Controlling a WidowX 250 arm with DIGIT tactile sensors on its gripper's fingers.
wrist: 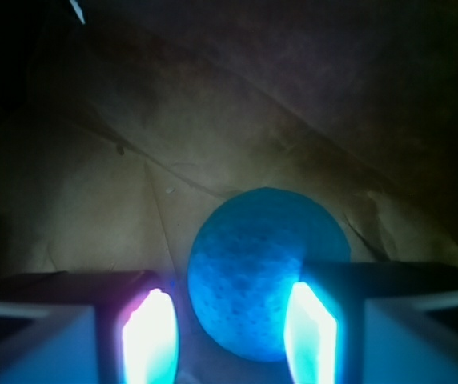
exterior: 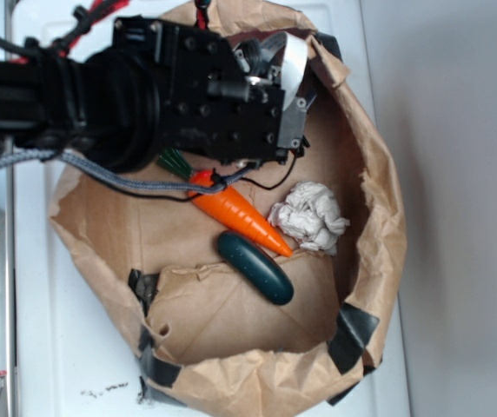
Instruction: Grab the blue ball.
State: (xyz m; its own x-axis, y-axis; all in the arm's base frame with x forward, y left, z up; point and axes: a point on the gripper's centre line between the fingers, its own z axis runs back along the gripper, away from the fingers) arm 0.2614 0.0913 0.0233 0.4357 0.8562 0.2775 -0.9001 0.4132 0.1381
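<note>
Surface: white, carrying everything, with a metal rail along its left edge.
Paper bag: brown, rolled down into an open bowl, black tape at its corners.
Arm: black, reaching in from the left over the bag's upper part.
Gripper: the jaws stand apart, one on each side of the blue ball; whether they press on it I cannot tell.
Carrot toy: orange, lying slantwise mid-bag.
Green oblong toy: dark, just below the carrot.
Paper wad: white, crumpled, right of the carrot's tip.
Blue ball: on the bag's floor between the lit jaw tips in the wrist view; hidden under the arm in the exterior view.
</note>
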